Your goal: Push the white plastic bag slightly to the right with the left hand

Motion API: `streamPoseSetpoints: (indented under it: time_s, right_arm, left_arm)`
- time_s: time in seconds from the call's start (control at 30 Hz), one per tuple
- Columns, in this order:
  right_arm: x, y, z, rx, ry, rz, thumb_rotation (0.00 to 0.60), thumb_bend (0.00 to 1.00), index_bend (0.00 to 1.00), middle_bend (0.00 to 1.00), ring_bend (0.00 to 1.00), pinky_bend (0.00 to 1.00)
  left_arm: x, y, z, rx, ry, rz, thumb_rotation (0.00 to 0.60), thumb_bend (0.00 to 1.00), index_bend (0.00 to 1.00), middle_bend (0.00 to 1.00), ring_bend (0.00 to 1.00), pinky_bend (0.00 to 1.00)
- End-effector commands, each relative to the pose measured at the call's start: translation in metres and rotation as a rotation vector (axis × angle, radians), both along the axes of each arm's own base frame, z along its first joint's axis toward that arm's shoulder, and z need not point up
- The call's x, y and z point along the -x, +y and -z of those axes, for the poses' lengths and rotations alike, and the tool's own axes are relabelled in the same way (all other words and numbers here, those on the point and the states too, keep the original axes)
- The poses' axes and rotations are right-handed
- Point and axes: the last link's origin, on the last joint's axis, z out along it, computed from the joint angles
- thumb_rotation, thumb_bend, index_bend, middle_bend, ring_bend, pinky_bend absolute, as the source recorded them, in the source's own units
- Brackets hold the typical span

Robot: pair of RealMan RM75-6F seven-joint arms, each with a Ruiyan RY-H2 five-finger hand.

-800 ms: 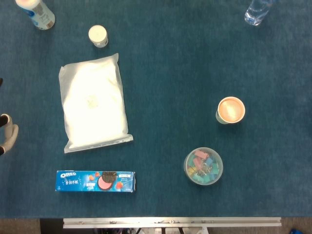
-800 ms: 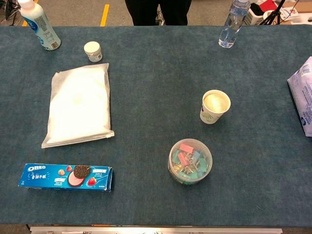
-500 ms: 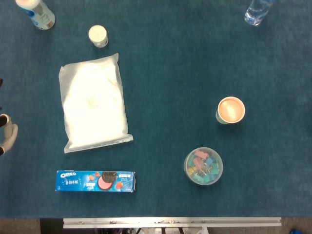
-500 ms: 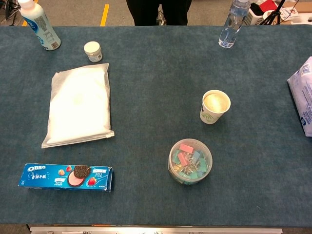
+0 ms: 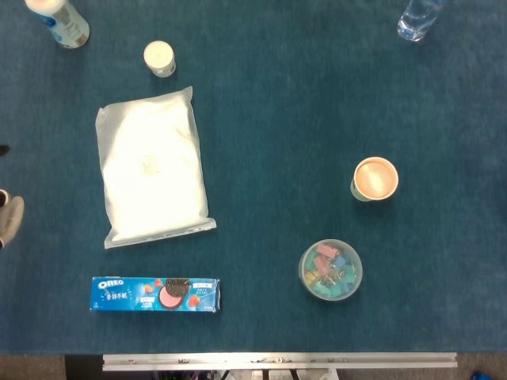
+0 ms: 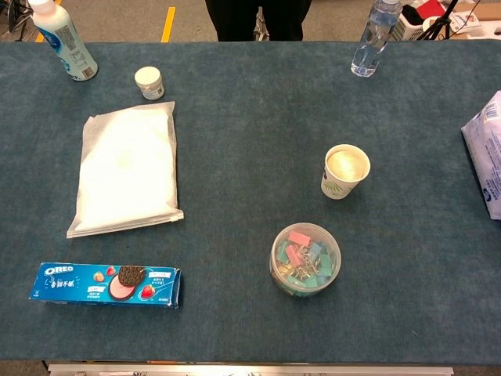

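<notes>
The white plastic bag (image 5: 152, 178) lies flat on the blue table cloth, left of centre, its long side running front to back; the chest view shows the same bag (image 6: 127, 168). Only a sliver of my left hand (image 5: 9, 220) shows at the left edge of the head view, well left of the bag and not touching it. Too little of it is visible to tell how its fingers lie. The chest view does not show it. My right hand is out of both views.
An Oreo box (image 5: 155, 294) lies in front of the bag. A small white jar (image 5: 159, 58) and a white bottle (image 5: 59, 20) stand behind it. To the right are a paper cup (image 5: 375, 179), a tub of clips (image 5: 330, 269), a water bottle (image 5: 418, 17) and a packet (image 6: 485, 153).
My left hand has slipped a little further left, partly out past the edge of the head view. The bag has not moved.
</notes>
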Motion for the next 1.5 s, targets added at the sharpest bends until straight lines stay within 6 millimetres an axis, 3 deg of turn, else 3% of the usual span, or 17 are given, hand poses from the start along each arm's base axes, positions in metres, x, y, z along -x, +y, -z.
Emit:
streamPoseSetpoints:
  time_s: [0.03,0.17,0.27,0.43,0.53,0.9,1.27,1.5]
  right_arm:
    - [0.000,0.000,0.000,0.001,0.001,0.001,0.600,0.21,0.36,0.42,0.28,0.37]
    - [0.001,-0.001,0.000,0.000,0.002,0.003,0.600,0.21,0.36,0.42,0.28,0.37]
    - [0.001,-0.001,0.000,-0.001,0.002,0.003,0.600,0.21,0.36,0.42,0.28,0.37]
    - [0.001,-0.001,0.000,0.000,0.002,0.003,0.600,0.21,0.36,0.42,0.28,0.37]
    - [0.001,-0.001,0.000,0.000,0.001,0.003,0.600,0.21,0.36,0.42,0.28,0.37]
    - [0.001,-0.001,0.001,-0.003,0.003,0.004,0.600,0.21,0.36,0.42,0.28,0.37]
    - [-0.001,0.000,-0.001,0.007,-0.006,-0.005,0.600,0.21,0.36,0.42,0.28,0.37]
    - [-0.003,0.000,-0.004,0.021,-0.019,-0.015,0.600,0.21,0.36,0.43,0.28,0.37]
  left_arm:
    - [0.001,0.001,0.001,-0.002,0.009,0.002,0.600,0.38,0.97,0.35,0.40,0.67]
    - [0.005,0.000,0.003,0.041,-0.006,-0.037,0.600,0.38,0.99,0.41,0.40,0.67]
    - [0.007,-0.001,0.004,0.096,-0.023,-0.087,0.600,0.38,0.95,0.41,0.40,0.65]
    - [0.013,-0.004,0.008,0.237,-0.010,-0.229,0.600,0.35,0.79,0.28,0.39,0.60]
    - [0.015,-0.003,0.009,0.276,0.011,-0.277,0.600,0.33,0.63,0.26,0.36,0.58]
    - [0.010,-0.004,0.009,0.275,-0.001,-0.251,0.600,0.33,0.44,0.26,0.36,0.58]
    - [0.004,-0.009,0.024,0.317,-0.051,-0.153,0.600,0.33,0.44,0.54,0.40,0.58]
    - [0.007,-0.009,0.031,0.345,-0.055,-0.165,0.600,0.33,0.46,0.56,0.40,0.58]
